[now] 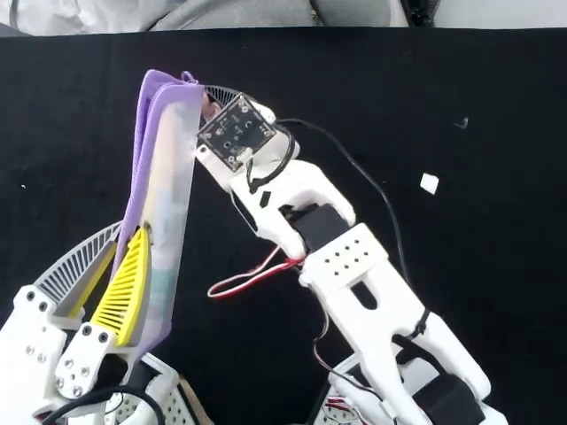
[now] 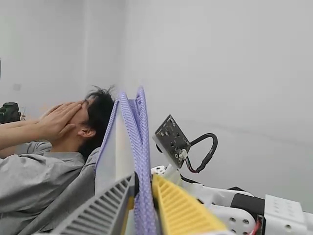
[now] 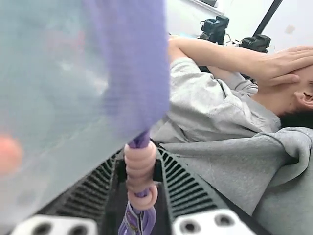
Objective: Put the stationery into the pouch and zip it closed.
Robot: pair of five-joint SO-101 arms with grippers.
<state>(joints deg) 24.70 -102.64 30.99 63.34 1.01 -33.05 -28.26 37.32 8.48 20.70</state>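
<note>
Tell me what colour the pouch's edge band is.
Purple, with a woven texture. The pouch's band shows best in the left wrist view.

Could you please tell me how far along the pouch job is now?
Done: what looks like stationery shows faintly through the pouch, so it seems packed. In hand: the left hand grips the pouch's long edge near its middle while the right hand pinches the zip pull at one end. Left: I cannot tell whether the zip is fully shut; a small white piece lies on the table.
</note>
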